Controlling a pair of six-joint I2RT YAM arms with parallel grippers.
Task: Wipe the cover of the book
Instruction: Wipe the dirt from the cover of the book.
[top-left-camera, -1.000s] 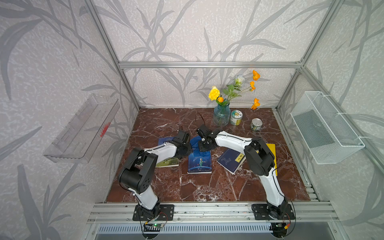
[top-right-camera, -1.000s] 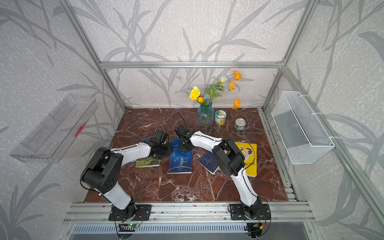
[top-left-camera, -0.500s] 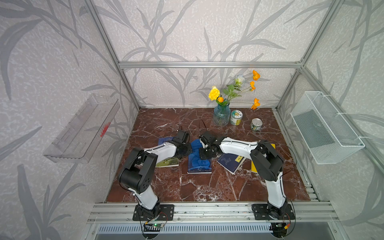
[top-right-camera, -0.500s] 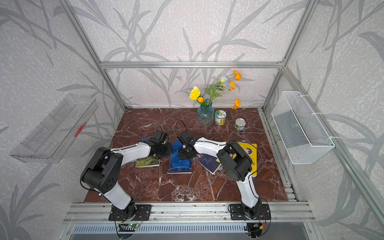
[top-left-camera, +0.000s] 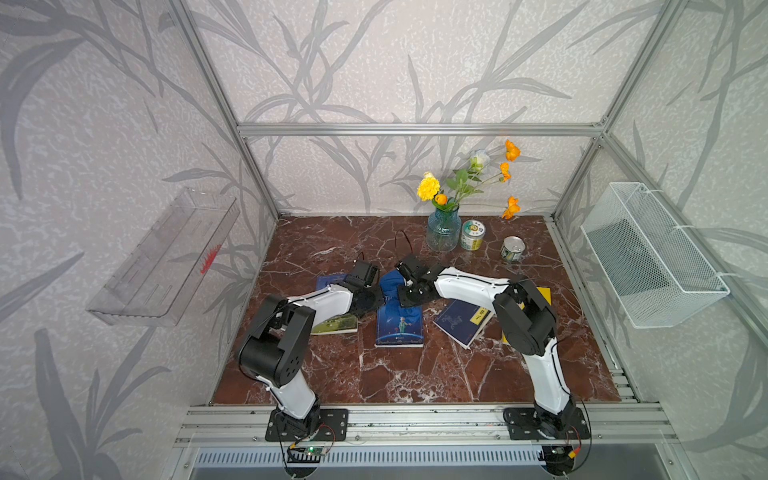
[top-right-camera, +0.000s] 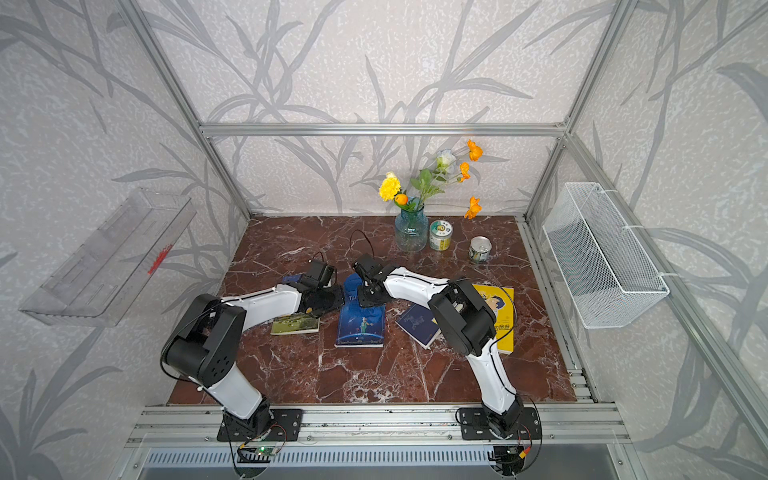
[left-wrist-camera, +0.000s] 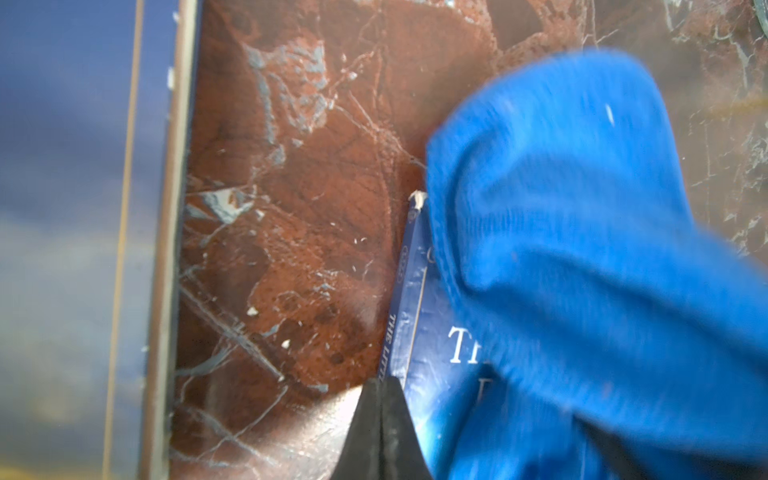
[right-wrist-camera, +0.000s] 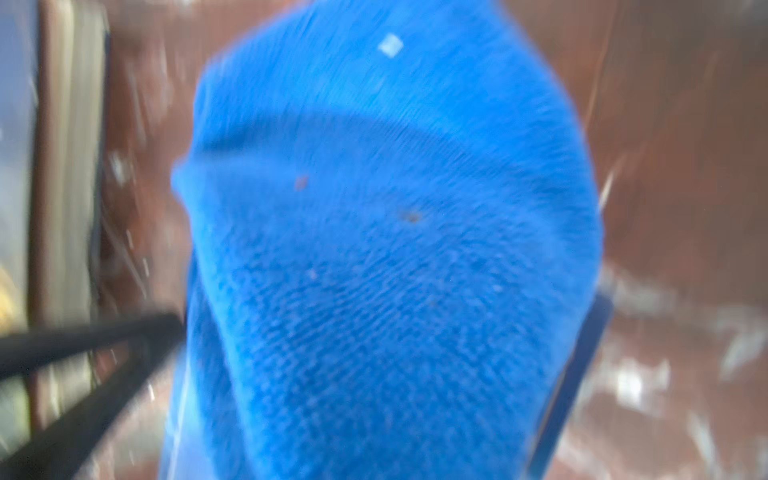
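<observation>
The book (top-left-camera: 399, 328), blue with a small figure on its cover, lies flat mid-table in both top views (top-right-camera: 360, 328). A blue cloth (top-left-camera: 390, 282) lies bunched on its far end. My right gripper (top-left-camera: 409, 296) is shut on the cloth and presses it onto the cover. In the right wrist view the cloth (right-wrist-camera: 386, 270) fills the middle of the picture and hides the right gripper's jaws. My left gripper (left-wrist-camera: 380, 384) is shut, holds nothing, and its tip rests at the book's spine (left-wrist-camera: 409, 291), beside the cloth (left-wrist-camera: 582, 249).
Around the book lie a blue and green book (top-left-camera: 336, 324) under my left arm, a dark blue book (top-left-camera: 459, 322) and a yellow book (top-left-camera: 542, 295). A vase (top-left-camera: 443, 232) and two cans (top-left-camera: 472, 235) stand at the back.
My right gripper dragged the cloth toward the near side of the cover, then back to the far end. The left arm stayed put.
</observation>
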